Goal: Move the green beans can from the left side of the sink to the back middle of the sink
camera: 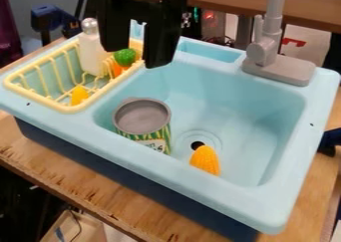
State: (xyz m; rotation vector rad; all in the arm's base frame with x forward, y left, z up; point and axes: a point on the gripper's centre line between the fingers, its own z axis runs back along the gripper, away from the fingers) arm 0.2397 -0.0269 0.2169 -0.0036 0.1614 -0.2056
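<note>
Gripper [137, 58] above, green toy vegetable [124, 56] below, yellow rack [79, 108]

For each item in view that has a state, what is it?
Gripper: open, holding nothing, above the rack
Can: standing on end in the sink
Yellow corn: resting beside the drain
Drain: uncovered
Bottle: upright, capped
Rack: loaded
Sink: no water visible

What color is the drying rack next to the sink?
The rack is pale yellow. It shows best in the camera view, left of the sink's basin.
</note>
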